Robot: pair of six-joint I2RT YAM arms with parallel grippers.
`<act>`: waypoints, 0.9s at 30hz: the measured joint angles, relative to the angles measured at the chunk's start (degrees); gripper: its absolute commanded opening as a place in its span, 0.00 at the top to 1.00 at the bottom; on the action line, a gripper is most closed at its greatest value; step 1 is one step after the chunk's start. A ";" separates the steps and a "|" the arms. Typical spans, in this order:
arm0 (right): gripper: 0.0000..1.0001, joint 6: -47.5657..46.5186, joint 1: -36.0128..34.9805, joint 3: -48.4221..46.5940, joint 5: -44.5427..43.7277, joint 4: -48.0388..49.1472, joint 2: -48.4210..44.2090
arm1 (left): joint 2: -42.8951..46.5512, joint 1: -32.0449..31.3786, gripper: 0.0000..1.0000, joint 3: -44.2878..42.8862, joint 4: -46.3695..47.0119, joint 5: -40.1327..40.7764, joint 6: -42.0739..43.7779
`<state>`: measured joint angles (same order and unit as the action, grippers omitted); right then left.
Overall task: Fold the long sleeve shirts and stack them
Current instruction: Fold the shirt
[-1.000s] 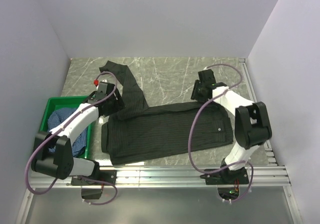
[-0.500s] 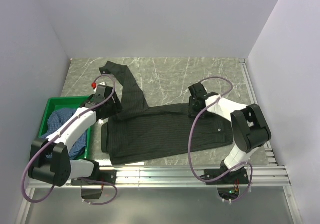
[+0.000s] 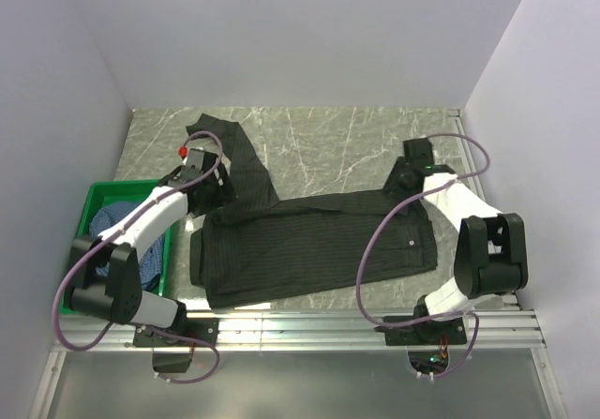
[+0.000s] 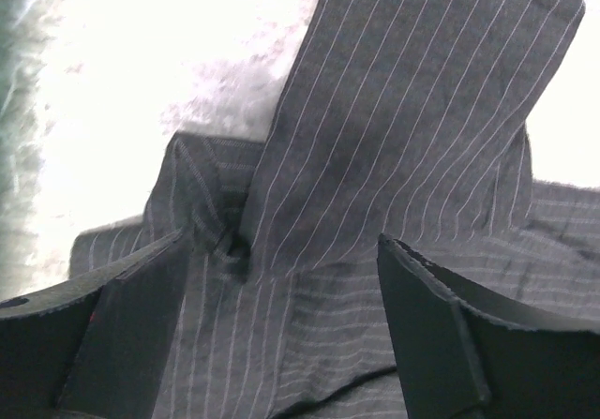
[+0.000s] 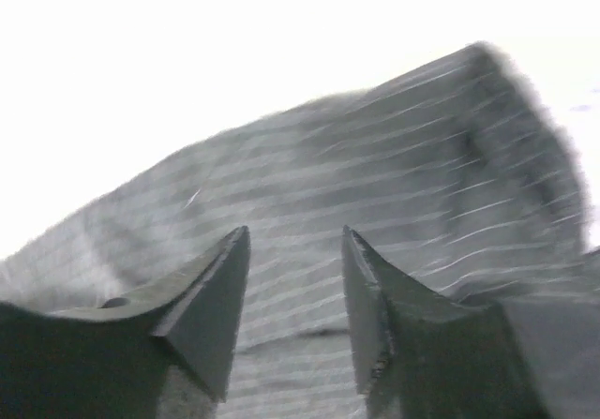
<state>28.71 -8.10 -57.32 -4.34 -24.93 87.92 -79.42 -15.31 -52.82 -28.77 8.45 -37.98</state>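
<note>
Your blurred right claw (image 5: 295, 236), half-open and empty, had swung rightward; the black shirt (image 3: 300, 246) lay under your wide-open, empty left claw (image 4: 281, 241).

We see a green plastic crate (image 3: 117, 192) at the left edge of the grey, marble-look table (image 3: 319, 142). Plain white walls (image 3: 281, 35) stand around it.

matt pinstriped cloth shirt (image 3: 300, 246)

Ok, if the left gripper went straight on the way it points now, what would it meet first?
Probably the black pinstriped cloth shirt: the base of its sleeve lies straight ahead between the open fingers of the left gripper. How far off is unclear.
</note>
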 measured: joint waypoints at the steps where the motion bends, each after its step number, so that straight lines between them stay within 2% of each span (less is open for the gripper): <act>1: 0.42 0.50 1.97 0.04 0.81 0.48 0.33 | -0.85 0.07 0.13 -0.59 -0.09 -0.07 0.00; 4: 0.35 1.55 5.92 0.92 2.23 1.84 1.07 | -3.72 0.76 0.12 -3.28 -0.07 -0.79 -0.20; 9: 0.25 1.73 5.03 4.87 5.75 4.09 0.55 | -10.95 2.80 0.18 -12.33 1.92 -1.75 -0.68; 17: 0.24 0.33 1.42 8.07 7.34 4.02 -8.94 | -28.63 4.35 0.33 -29.16 6.29 -2.58 -0.04; 20: 0.24 -0.31 -1.53 8.07 6.97 4.09 -12.50 | -33.22 4.63 0.46 -32.65 8.22 -2.45 0.70; 27: 0.24 -0.68 -6.29 8.22 6.97 4.04 -15.15 | -39.58 4.79 0.44 -39.26 12.22 -0.98 1.42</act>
<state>28.03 -14.39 -49.10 2.63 -20.88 72.77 -119.00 -10.52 -92.07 -16.56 7.46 -36.56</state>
